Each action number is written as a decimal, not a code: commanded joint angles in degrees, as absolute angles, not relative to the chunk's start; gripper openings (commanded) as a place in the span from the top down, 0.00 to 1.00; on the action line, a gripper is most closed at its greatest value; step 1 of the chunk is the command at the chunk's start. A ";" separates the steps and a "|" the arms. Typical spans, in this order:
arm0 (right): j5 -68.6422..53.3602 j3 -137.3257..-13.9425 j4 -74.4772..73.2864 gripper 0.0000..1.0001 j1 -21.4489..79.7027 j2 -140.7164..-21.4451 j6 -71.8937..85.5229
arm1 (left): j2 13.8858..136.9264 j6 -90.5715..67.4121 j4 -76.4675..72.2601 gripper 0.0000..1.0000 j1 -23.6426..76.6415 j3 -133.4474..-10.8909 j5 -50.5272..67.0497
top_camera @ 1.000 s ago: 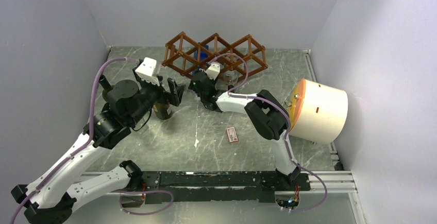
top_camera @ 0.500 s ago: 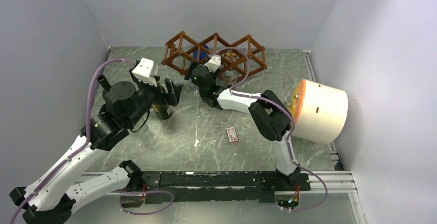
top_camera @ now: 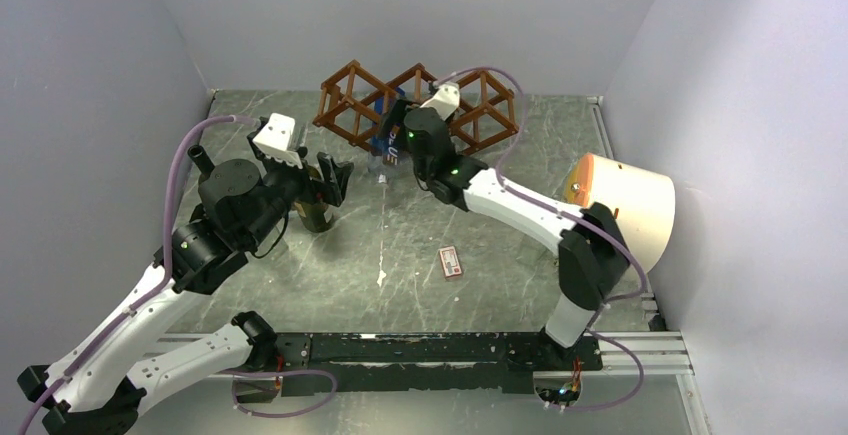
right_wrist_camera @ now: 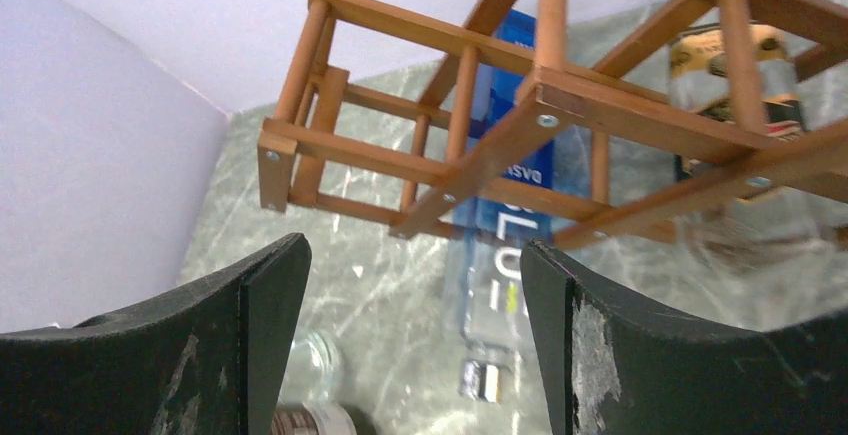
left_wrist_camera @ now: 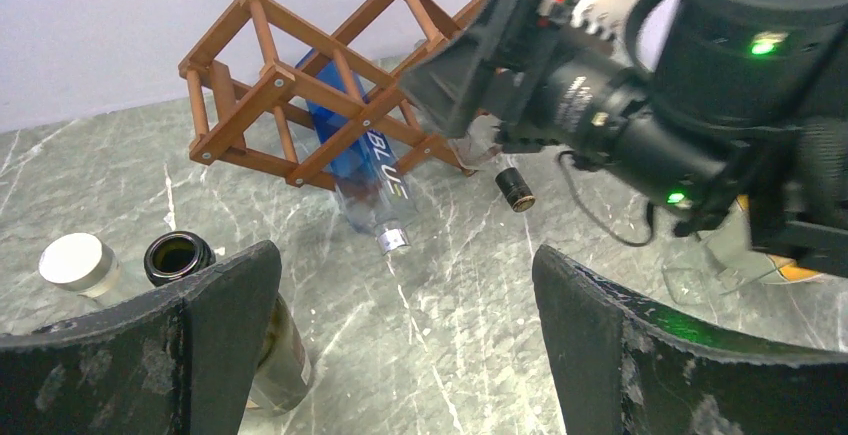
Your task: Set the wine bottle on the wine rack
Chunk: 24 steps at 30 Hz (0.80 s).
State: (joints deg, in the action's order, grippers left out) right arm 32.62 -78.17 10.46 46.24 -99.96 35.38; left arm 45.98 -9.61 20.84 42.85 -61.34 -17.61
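The reddish-brown wine rack (top_camera: 470, 105) (left_wrist_camera: 262, 83) (right_wrist_camera: 540, 95) stands at the back of the table. A blue-labelled clear wine bottle (top_camera: 386, 149) (left_wrist_camera: 368, 173) (right_wrist_camera: 505, 245) lies slanted in the notch between its left and middle cells, its silver cap (left_wrist_camera: 395, 238) near the tabletop. My right gripper (top_camera: 398, 121) (right_wrist_camera: 410, 335) hovers open just above that bottle, with nothing between its fingers. A second labelled bottle (right_wrist_camera: 735, 80) lies in the rack further right. My left gripper (top_camera: 330, 180) (left_wrist_camera: 405, 355) stands wide open and empty beside an upright dark green bottle (top_camera: 316, 213) (left_wrist_camera: 180, 257).
A silver-capped bottle (left_wrist_camera: 75, 260) stands next to the dark one. A big white drum with an orange rim (top_camera: 620, 215) lies at the right. A small red-and-white card (top_camera: 451, 260) lies mid-table. A clear glass (left_wrist_camera: 715, 260) sits behind the right arm. Walls close in on three sides.
My right gripper opened, letting go of the blue bottle, and rose back over the rack as its arm stretched out. The left arm has barely moved.
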 commanded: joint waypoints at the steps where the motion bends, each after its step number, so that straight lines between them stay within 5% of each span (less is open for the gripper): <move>1: 30.77 -75.34 -2.25 0.20 45.46 -90.53 30.45 | 45.12 -8.75 19.39 0.00 42.76 -62.19 -18.24; 13: 48.69 -70.43 -30.23 0.21 45.27 -66.34 25.11 | 45.07 -10.51 14.88 0.01 42.72 -59.46 -14.58; 24: 63.79 -71.29 -51.18 0.20 40.95 -63.45 36.37 | 48.51 -13.14 12.97 0.02 42.72 -59.28 -11.70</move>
